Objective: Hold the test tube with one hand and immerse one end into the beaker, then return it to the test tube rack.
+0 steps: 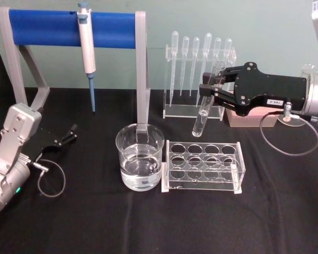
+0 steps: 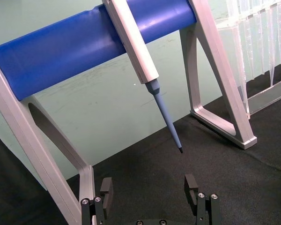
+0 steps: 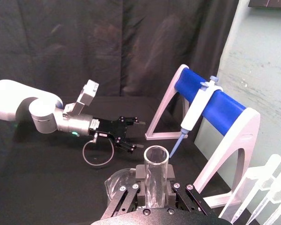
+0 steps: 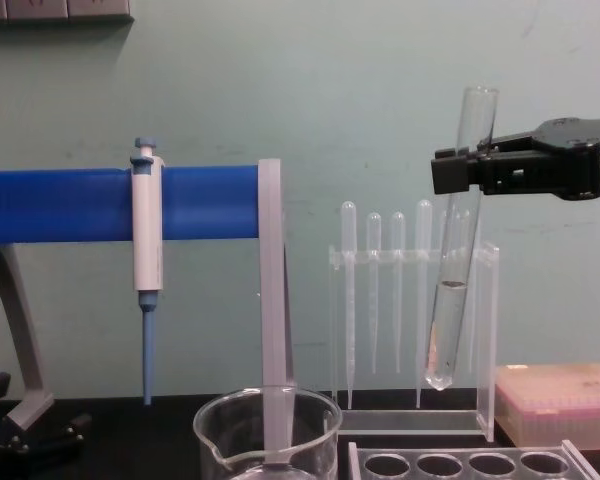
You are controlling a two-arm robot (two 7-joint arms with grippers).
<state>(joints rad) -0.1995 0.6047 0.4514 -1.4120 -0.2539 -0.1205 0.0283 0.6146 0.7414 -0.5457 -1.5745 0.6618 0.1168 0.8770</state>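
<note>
Clear glass, rounded end down: the test tube (image 1: 205, 108) hangs in the air, gripped near its open rim by the jaws of the right gripper (image 1: 211, 91), which reaches in from the right. From the head view it tilts, its lower end just behind the test tube rack (image 1: 201, 182) and in front of the pipette stand (image 1: 199, 111). From the chest view it stands nearly upright, its bottom above the rack's holes. A faint line partway up the tube may be a liquid level, though that is hard to tell. All the rack's holes are empty. The beaker (image 1: 122, 145) stands just left of the rack, touching or nearly so, with water (image 1: 140, 172) in its lower half. The tube is apart from it, up and to the right. The left gripper (image 1: 69, 133) sits low over the black desk (image 1: 148, 222) at the left, jaws spread and holding nothing, pointed toward the white-and-blue pipettor (image 1: 87, 47) hanging on the blue bar (image 1: 47, 27).
</note>
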